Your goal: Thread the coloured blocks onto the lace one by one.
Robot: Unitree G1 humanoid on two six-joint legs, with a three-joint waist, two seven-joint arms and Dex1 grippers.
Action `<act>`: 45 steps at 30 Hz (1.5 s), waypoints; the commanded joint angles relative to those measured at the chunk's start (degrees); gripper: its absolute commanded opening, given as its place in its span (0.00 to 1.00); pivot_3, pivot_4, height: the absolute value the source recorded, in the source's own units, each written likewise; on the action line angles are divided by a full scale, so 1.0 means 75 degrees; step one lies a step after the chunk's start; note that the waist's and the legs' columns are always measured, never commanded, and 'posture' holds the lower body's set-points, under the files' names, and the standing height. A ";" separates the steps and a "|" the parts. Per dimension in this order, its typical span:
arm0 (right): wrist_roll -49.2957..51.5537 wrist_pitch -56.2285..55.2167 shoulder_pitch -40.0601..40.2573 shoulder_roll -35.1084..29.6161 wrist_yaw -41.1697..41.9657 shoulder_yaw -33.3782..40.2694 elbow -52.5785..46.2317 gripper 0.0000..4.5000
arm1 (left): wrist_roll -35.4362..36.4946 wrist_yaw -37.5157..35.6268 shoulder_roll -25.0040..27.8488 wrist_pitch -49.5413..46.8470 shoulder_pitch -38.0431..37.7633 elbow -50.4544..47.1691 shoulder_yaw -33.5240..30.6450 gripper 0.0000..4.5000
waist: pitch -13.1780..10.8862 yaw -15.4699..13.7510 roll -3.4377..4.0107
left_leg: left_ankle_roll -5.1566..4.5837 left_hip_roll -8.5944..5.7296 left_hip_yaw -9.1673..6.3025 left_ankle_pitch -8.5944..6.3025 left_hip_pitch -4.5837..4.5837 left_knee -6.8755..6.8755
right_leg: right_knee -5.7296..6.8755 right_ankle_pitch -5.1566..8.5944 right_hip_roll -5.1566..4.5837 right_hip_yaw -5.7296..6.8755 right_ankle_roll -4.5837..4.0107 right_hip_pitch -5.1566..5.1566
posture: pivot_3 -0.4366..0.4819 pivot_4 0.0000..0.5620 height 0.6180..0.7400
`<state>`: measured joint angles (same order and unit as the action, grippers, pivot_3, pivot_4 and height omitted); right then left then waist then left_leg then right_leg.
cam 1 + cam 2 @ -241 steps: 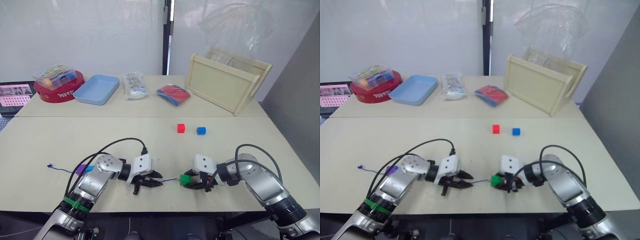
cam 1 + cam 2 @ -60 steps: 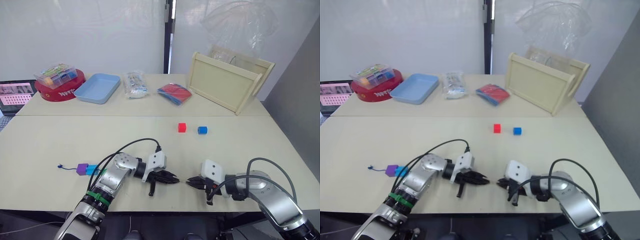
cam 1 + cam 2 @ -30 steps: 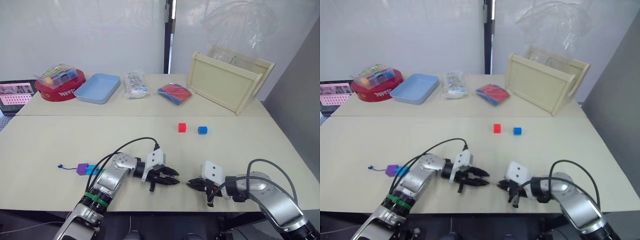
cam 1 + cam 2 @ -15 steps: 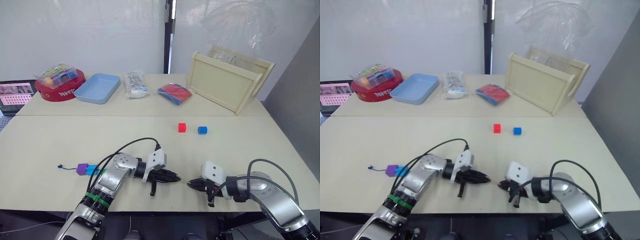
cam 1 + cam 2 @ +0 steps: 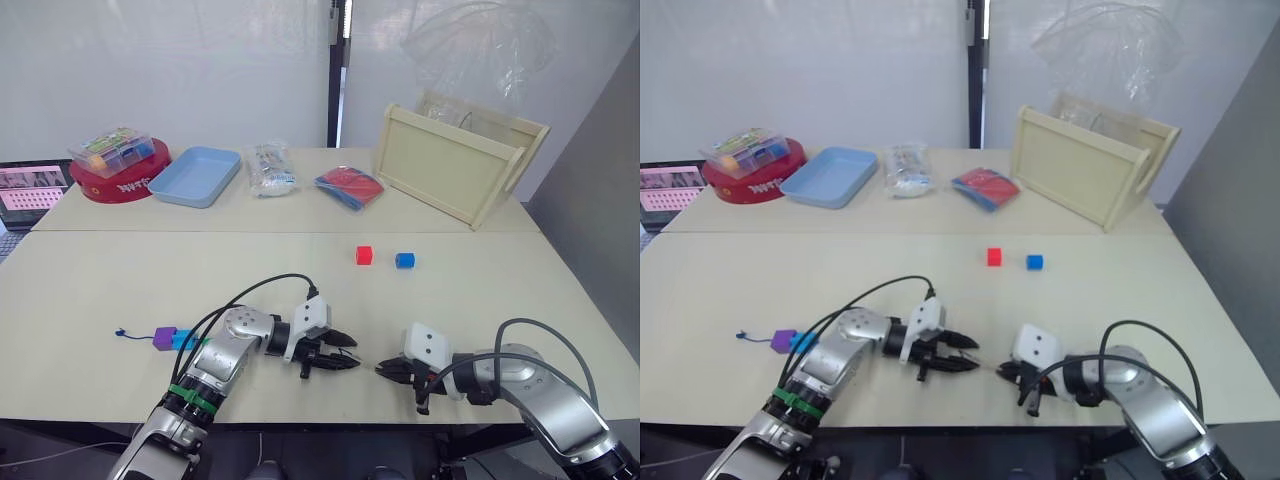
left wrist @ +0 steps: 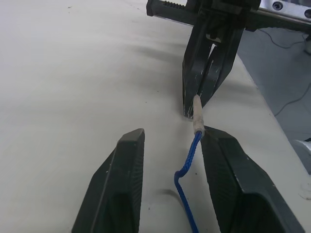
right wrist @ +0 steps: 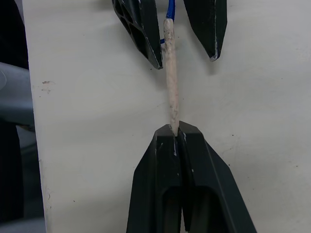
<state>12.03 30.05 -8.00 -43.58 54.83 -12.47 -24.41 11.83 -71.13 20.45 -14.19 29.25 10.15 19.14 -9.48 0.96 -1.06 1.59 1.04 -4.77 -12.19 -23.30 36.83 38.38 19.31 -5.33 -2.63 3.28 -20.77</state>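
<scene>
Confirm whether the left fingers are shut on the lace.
No: the left fingers stand apart, with the lace lying loose between them.

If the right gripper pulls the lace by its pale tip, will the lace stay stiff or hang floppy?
The pale tip looks stiff: it runs straight from the right gripper. The lace behind it bends and curls on the table, so it would probably trail limply.

— What's behind the work area on my feed?

— I see two pale tables (image 5: 120, 275) pushed together, a white wall (image 5: 160, 70) behind, and a dark vertical strip (image 5: 334, 60) splitting it.

— And to the right?

— A grey panel (image 5: 600, 200).
</scene>
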 commanded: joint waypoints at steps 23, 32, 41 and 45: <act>0.0042 0.0036 0.0085 -0.0142 -0.0032 0.0058 -0.0337 0.00 | 0.0290 -0.0240 -0.0049 -0.0042 0.0071 -0.0253 0.0079 0.00 | 0.0000 -0.0003 0.0000 | 0.0000 0.0000 0.0000 0.0000 0.0001 0.0000 | -0.0001 0.0000 0.0000 0.0000 0.0000 0.0001 | 0.48 0.27 1.00; 0.0028 0.0029 0.0097 -0.0182 -0.0032 0.0047 -0.0360 0.00 | 0.0312 -0.0233 -0.0051 -0.0082 0.0044 -0.0332 0.0081 0.00 | 0.0000 -0.0003 0.0000 | 0.0000 0.0000 0.0000 0.0000 0.0001 0.0000 | -0.0002 0.0000 0.0000 0.0000 0.0000 0.0002 | 0.48 0.27 1.00; 0.0225 0.0373 0.0197 0.0039 -0.0516 0.0464 -0.0535 0.18 | 0.0307 -0.0253 0.0099 0.0063 -0.0041 -0.0281 -0.0042 0.00 | 0.0000 0.0000 0.0000 | 0.0000 0.0000 0.0000 0.0000 0.0001 0.0000 | -0.0001 0.0000 0.0001 0.0000 0.0000 0.0002 | 0.48 0.27 1.00; 0.0455 0.0808 0.0793 0.0142 -0.1054 0.1259 -0.1100 0.49 | 0.0429 -0.0140 0.0288 0.0178 -0.0234 -0.0330 -0.0396 0.00 | 0.0000 -0.0015 0.0000 | 0.0000 0.0000 0.0000 0.0000 -0.0001 0.0000 | -0.0002 0.0000 -0.0001 0.0000 0.0000 0.0002 | 0.48 0.27 1.00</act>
<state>13.83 34.71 -3.11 -42.93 48.76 -6.76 -29.40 13.67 -72.57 22.11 -14.11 27.93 9.10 18.49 -9.48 0.85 -1.06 1.59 1.04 -4.77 -12.19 -23.30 36.82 38.37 19.31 -5.33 -2.63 3.28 -20.76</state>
